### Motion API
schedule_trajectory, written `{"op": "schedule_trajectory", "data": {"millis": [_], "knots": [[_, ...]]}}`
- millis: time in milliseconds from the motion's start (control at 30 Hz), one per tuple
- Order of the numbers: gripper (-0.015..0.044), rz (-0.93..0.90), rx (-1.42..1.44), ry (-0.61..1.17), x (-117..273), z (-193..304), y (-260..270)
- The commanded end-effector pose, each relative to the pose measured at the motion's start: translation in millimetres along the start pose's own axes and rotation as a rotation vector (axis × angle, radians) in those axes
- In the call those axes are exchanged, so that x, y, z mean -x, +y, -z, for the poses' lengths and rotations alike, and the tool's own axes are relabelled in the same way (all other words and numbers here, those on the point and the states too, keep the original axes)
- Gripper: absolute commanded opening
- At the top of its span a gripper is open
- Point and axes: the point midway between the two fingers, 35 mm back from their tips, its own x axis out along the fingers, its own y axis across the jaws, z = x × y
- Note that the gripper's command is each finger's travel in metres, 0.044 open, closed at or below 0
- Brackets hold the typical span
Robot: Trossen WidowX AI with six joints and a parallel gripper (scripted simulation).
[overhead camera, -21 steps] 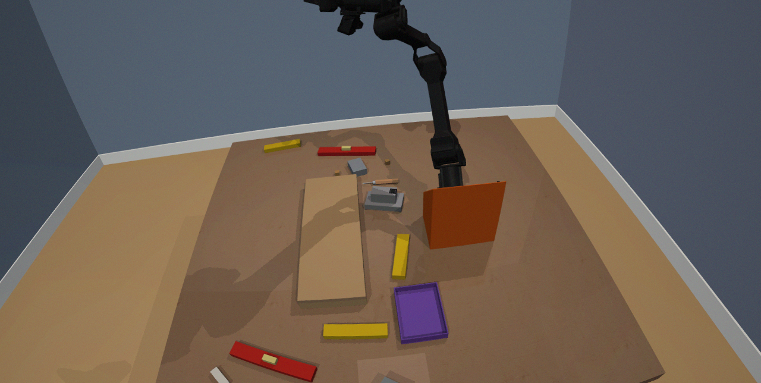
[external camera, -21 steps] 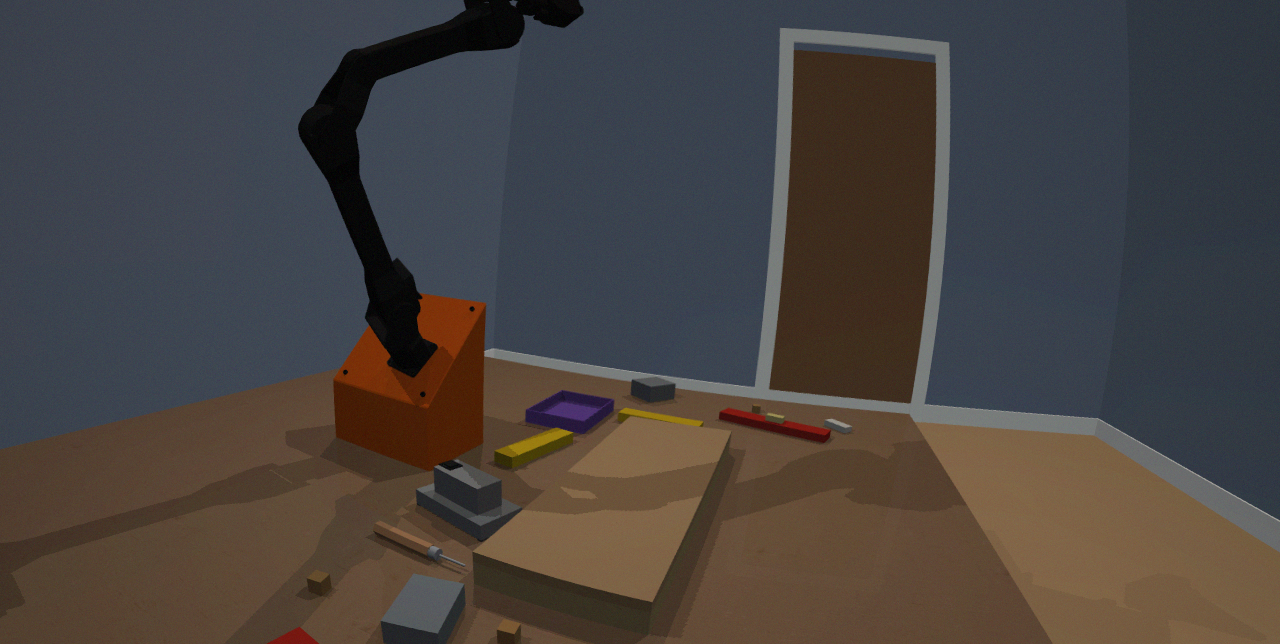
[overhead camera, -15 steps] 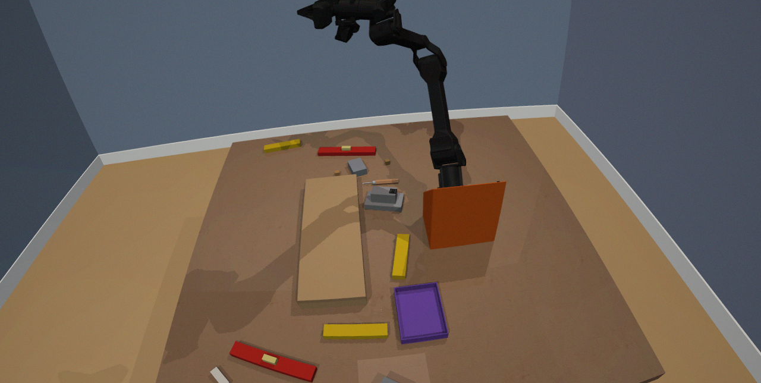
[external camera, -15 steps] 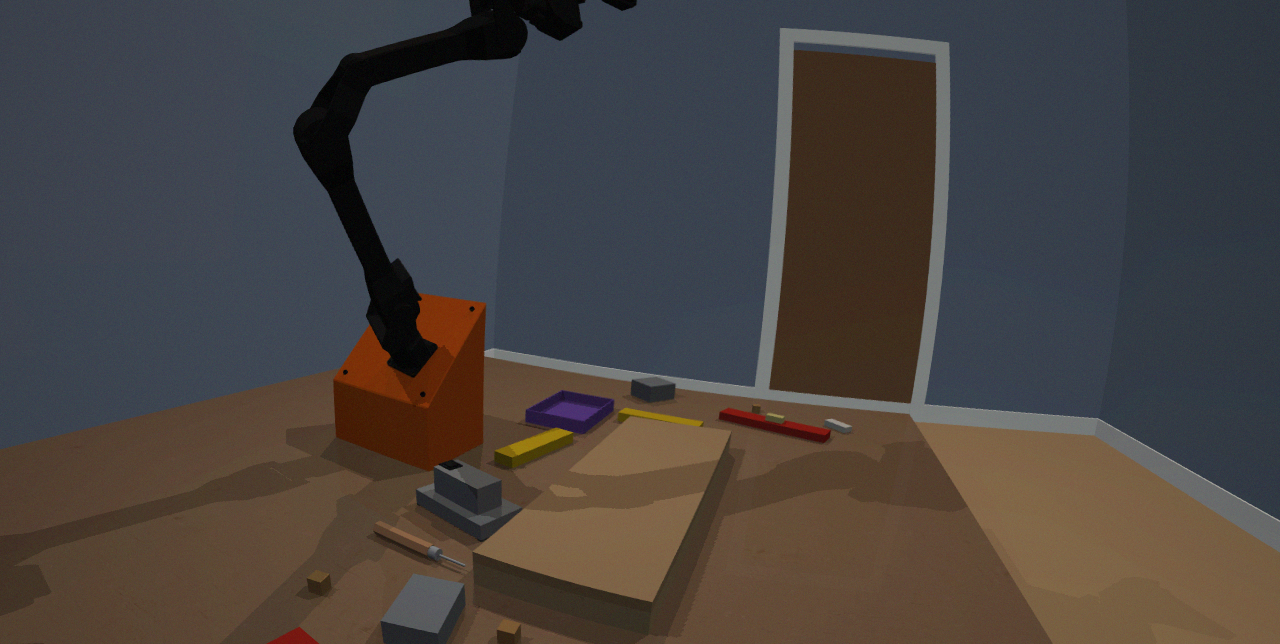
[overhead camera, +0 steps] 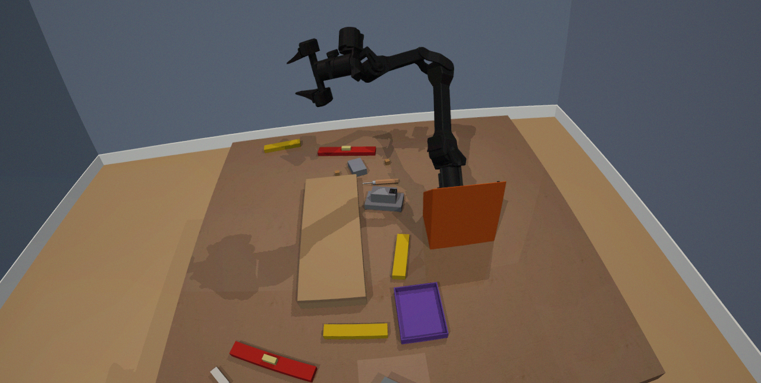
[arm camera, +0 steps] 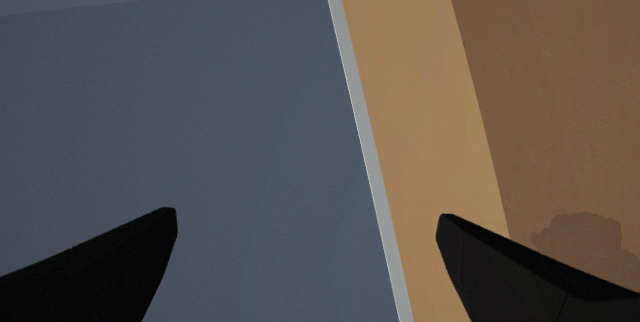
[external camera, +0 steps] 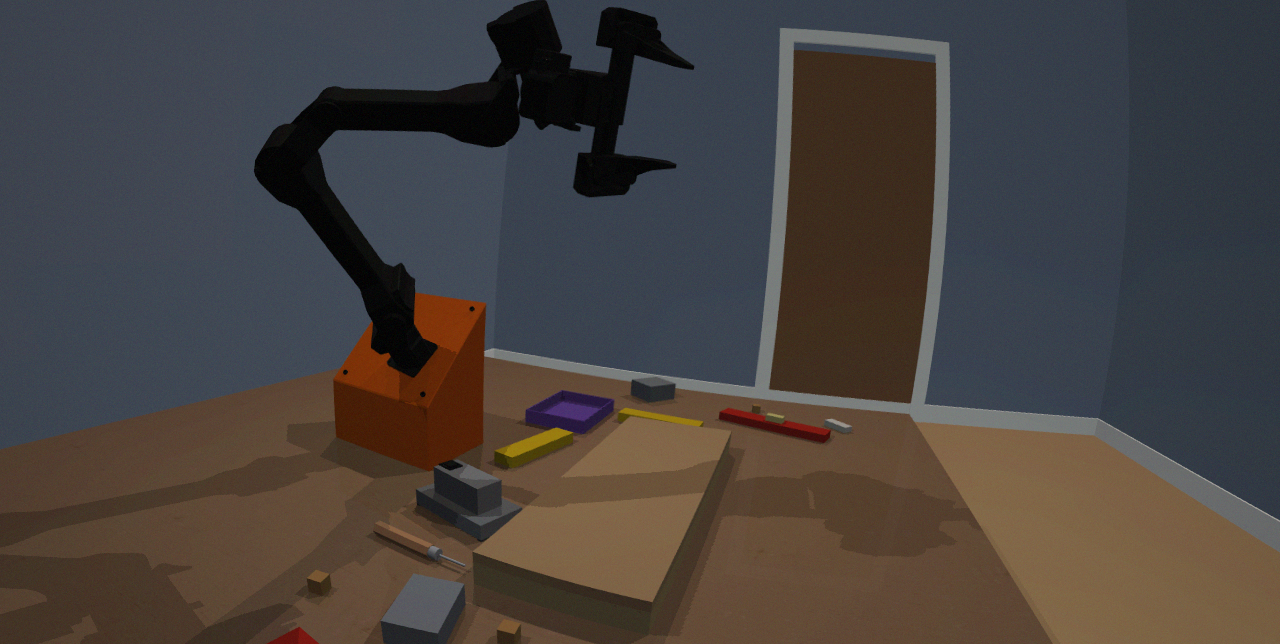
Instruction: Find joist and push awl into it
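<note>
My gripper (overhead camera: 291,78) (external camera: 684,115) (arm camera: 311,223) is wide open and empty, high above the table, with one finger above the other in the top and exterior views. The tan floor panel (overhead camera: 330,253) (external camera: 626,497) lies flat, with the arm's shadow across it; no hole shows in it. The grey stud finder (overhead camera: 383,197) (external camera: 467,493) stands beside the panel's edge. The awl (overhead camera: 384,182) (external camera: 407,540) lies on its side near the stud finder, its metal tip toward the panel. The purple tray (overhead camera: 420,312) (external camera: 571,411) is empty.
Yellow bars (overhead camera: 401,256) (overhead camera: 355,330) (external camera: 534,447) lie near the tray. Red levels (overhead camera: 346,151) (overhead camera: 287,366) (external camera: 742,420) lie at both ends of the table. A grey block (overhead camera: 357,166) (external camera: 424,608) and small wooden cubes (overhead camera: 387,162) (external camera: 318,582) lie near the awl. The orange base (overhead camera: 465,215) (external camera: 407,416) carries the arm.
</note>
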Motion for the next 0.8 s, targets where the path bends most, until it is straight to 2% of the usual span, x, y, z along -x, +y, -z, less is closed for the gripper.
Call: {"op": "schedule_trajectory", "data": {"millis": [0, 167, 333, 500, 667, 767], "knots": [[0.0440, 0.097, 0.276, 0.010, -11, -12, -48], [0.0440, 0.274, 0.685, 0.075, -18, -36, -128], [0.0440, 0.464, 1.051, 0.212, -5, -62, -211], [0.0440, 0.650, 1.362, 0.433, 28, -88, -291], [0.0440, 0.806, 1.597, 0.740, 80, -111, -362], [0.0440, 0.842, 1.650, 0.848, 99, -116, -381]]}}
